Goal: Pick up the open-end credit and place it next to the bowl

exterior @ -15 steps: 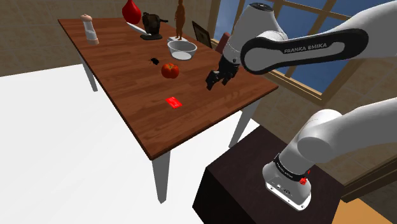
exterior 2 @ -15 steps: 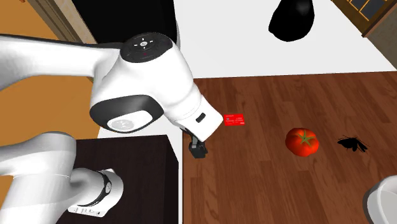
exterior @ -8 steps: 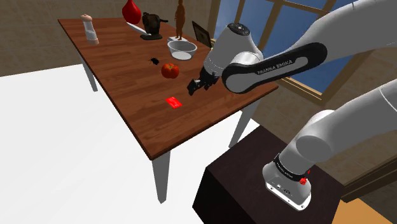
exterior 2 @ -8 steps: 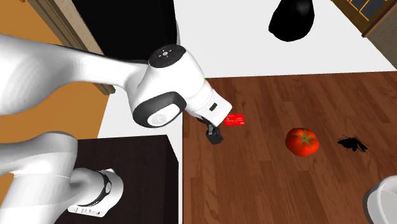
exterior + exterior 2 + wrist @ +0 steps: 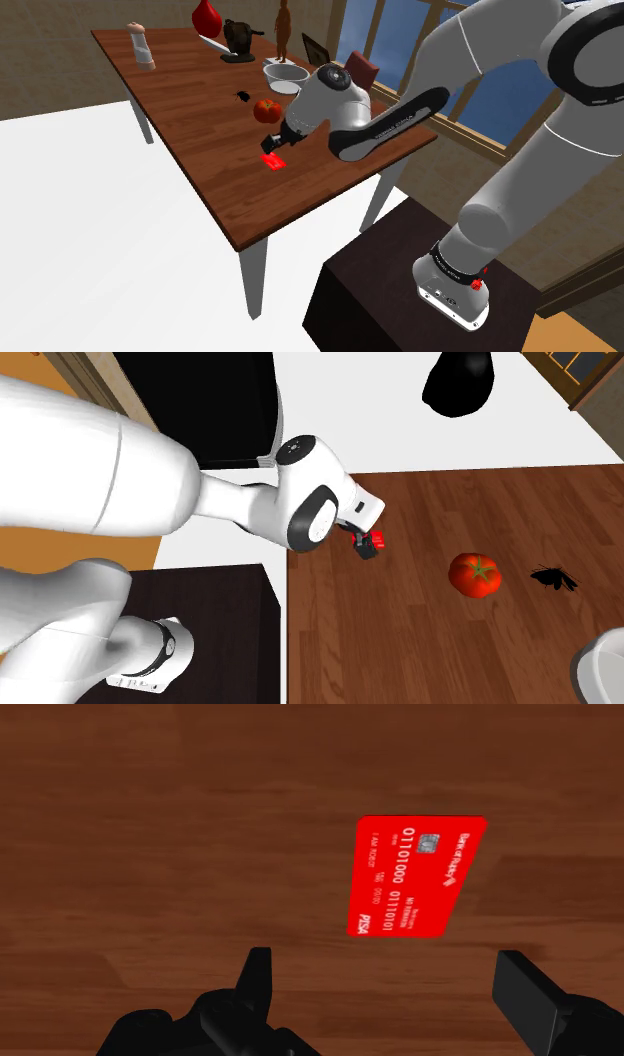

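The task was still in its approach to the card: the red card (image 5: pixel 415 876) lay flat on the brown worktop (image 5: pixel 190 120), not yet lifted, and well apart from the bowl (image 5: pixel 286 76), with the tomato (image 5: pixel 267 110) standing roughly between the bowl and the card. The gripper (image 5: pixel 390 984) hung just above the card, as far from the bowl as the card was. Its fingers (image 5: pixel 258 989) were spread wide with nothing in them, and in the wrist view the card lay a little ahead of the fingertips, within the span between them, touching neither. By my reading, the approach was nearly complete, though the card was not yet squarely under the gap, so some lining up and a final descent were likely left. What remained was everything that counted: closing on the thin card, raising it off the worktop, carrying it past the tomato and setting it down just beside the bowl. Nothing had been placed there so far.
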Robot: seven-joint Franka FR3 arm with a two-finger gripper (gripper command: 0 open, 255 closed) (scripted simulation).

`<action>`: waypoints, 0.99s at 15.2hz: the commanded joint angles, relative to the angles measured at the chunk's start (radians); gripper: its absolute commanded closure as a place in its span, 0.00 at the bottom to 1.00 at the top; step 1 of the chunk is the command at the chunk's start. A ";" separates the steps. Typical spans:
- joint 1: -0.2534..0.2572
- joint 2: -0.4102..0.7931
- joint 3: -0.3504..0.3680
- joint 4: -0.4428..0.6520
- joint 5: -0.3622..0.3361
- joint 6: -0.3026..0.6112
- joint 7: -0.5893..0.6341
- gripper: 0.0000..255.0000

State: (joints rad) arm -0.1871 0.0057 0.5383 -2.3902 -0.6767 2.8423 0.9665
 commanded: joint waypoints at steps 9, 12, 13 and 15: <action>0.054 0.225 -0.067 0.163 -0.431 -0.001 0.335 0.00; 0.055 0.225 -0.068 0.163 -0.430 -0.001 0.334 0.00; 0.055 0.225 -0.068 0.163 -0.430 -0.001 0.334 0.00; 0.055 0.225 -0.068 0.163 -0.430 -0.001 0.334 0.00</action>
State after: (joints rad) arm -0.1324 0.2307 0.4705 -2.2276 -1.1067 2.8413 1.3006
